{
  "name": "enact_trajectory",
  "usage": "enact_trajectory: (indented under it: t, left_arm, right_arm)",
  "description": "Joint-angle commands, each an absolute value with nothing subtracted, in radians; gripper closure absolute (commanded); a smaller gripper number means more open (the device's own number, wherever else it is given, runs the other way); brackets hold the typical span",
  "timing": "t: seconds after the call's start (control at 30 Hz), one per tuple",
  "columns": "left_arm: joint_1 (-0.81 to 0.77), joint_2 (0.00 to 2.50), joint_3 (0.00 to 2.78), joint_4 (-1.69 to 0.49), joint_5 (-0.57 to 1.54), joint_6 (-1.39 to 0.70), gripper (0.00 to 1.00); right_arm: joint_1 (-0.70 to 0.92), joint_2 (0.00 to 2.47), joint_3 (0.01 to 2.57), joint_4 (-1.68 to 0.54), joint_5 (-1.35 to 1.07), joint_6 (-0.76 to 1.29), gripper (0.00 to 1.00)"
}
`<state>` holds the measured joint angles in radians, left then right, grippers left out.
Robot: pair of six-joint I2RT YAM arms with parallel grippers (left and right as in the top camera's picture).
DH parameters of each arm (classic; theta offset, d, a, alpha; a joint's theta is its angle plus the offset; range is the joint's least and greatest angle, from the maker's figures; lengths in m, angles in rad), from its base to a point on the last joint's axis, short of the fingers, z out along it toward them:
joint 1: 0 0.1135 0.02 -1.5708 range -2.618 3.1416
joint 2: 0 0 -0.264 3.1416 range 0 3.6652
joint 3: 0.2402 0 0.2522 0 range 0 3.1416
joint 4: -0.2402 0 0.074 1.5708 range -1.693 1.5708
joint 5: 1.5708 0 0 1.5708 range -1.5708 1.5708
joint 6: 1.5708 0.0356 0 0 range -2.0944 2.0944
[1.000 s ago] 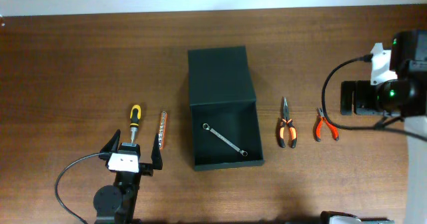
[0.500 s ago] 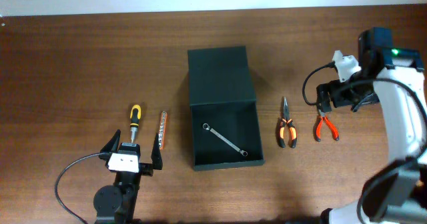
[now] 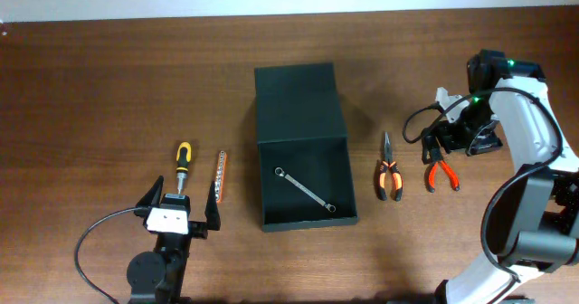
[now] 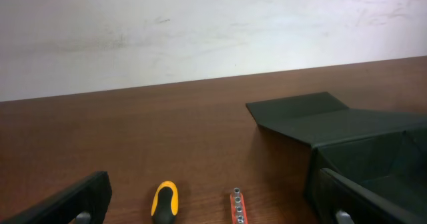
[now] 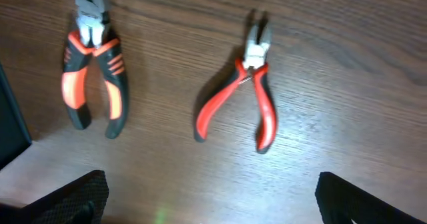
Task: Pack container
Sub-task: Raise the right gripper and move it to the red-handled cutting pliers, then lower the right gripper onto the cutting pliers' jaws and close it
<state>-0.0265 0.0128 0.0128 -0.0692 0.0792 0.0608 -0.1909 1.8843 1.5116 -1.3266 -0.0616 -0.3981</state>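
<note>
The container (image 3: 317,162) is a dark green-black box at the table's middle, its flap lid (image 3: 295,100) folded back flat. A silver wrench (image 3: 305,189) lies inside it. Left of the box are a yellow-and-black screwdriver (image 3: 183,164) and an orange bit holder (image 3: 222,175). My left gripper (image 3: 181,202) stands open just in front of them; its wrist view shows the screwdriver (image 4: 165,201) and the bit holder (image 4: 235,206) between its fingers. Right of the box lie black-and-orange pliers (image 3: 389,170) and small red pliers (image 3: 441,173). My right gripper (image 3: 457,141) hovers open above the red pliers (image 5: 243,91).
In the right wrist view the black-and-orange pliers (image 5: 93,77) lie left of the red ones, and a dark corner of the container (image 5: 10,124) shows at the left edge. A white wall (image 4: 200,31) runs behind the table's far edge.
My right arm has swung in from the right edge of the table and now hangs over the red pliers. The left arm and all the tools have stayed put.
</note>
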Motion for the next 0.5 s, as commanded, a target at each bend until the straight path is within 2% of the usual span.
enact_trajectory:
  t: [0.0, 0.2, 0.47]
  left_arm:
    - [-0.021, 0.006, 0.009, -0.073, 0.086, 0.073, 0.01]
    - [-0.021, 0.006, 0.009, -0.073, 0.086, 0.073, 0.01]
    - [-0.021, 0.006, 0.009, -0.073, 0.086, 0.073, 0.01]
  right_arm:
    - [-0.24, 1.887, 1.504, -1.314, -0.049, -0.437, 0.01]
    - [-0.296, 1.888, 1.466, -1.281, -0.049, -0.367, 0.01]
    - [-0.267, 1.889, 1.462, -1.252, -0.017, -0.314, 0.01]
